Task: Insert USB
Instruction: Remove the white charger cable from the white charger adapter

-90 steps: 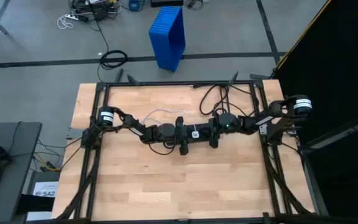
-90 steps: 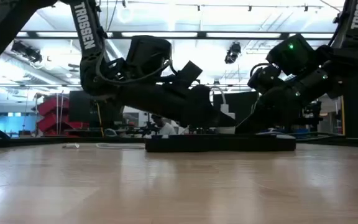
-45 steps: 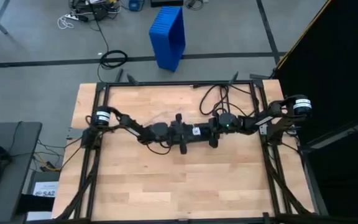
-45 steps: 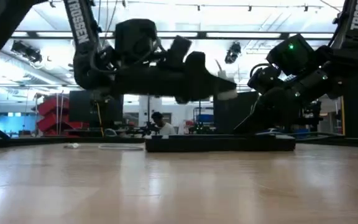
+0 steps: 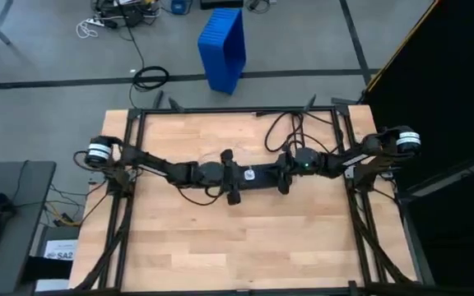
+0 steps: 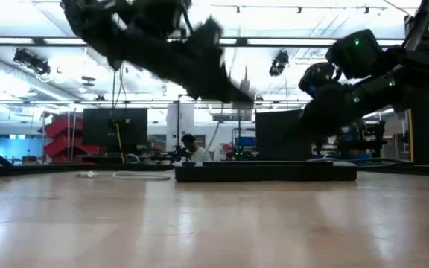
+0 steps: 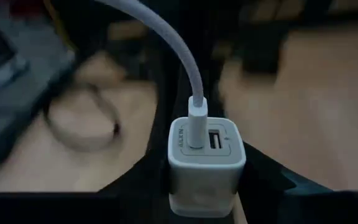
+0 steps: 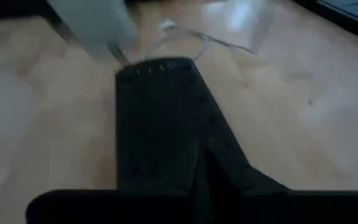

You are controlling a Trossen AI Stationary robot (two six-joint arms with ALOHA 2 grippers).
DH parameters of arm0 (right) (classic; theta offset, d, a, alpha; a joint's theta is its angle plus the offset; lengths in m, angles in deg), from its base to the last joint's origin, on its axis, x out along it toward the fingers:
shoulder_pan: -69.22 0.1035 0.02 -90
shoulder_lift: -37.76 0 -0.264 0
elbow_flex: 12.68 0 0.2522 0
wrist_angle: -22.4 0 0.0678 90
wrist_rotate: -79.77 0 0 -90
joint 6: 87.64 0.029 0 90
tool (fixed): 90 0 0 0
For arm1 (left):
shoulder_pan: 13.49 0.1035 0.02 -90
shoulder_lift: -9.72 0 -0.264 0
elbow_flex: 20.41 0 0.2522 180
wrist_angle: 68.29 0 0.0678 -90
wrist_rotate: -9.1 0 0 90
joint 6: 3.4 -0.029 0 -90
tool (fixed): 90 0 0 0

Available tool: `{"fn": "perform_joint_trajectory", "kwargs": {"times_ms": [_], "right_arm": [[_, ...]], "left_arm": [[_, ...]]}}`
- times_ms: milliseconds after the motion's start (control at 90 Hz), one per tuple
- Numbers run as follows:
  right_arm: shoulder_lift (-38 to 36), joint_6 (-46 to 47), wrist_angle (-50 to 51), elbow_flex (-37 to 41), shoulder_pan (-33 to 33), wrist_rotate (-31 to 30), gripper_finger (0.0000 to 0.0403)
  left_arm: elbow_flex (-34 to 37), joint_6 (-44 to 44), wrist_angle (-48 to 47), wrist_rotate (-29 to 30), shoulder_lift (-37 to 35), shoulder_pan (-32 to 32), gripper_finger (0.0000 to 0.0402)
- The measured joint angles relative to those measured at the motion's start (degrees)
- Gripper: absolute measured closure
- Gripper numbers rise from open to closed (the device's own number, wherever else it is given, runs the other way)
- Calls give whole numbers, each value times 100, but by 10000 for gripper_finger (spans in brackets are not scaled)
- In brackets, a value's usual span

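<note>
We hold the white charger block (image 7: 206, 163) in the left pincer (image 5: 239, 176), pinched from both sides, with the USB cable (image 7: 178, 51) already seated in one port (the other is free). The right pincer (image 5: 280, 174) hovers just above the black power strip (image 8: 157, 124) on the worktop (image 5: 245, 238), though we cannot tell its grip.

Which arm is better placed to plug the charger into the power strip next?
Left. Its gripper already holds the white charger with the USB cable plugged in, above the table. The right gripper is just above the black power strip.
</note>
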Motion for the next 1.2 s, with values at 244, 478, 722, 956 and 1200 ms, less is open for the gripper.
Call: {"fn": "perform_joint_trajectory", "kwargs": {"times_ms": [244,478,722,956,1200], "right_arm": [[-275,23,-837,-9,451,102,359],[-270,-272,-1283,-17,733,46,350],[-273,-537,-1436,-22,951,-12,350],[-275,-535,-1480,-31,992,-66,349],[-277,-545,-1040,-375,1233,-264,306]], "left_arm": [[-7,87,-41,-57,-23,-55,274],[-13,106,628,-355,142,-61,274],[-21,110,1447,-953,482,-53,274],[-20,145,1531,-946,482,-55,274],[-17,147,1547,-931,482,-54,274]]}}
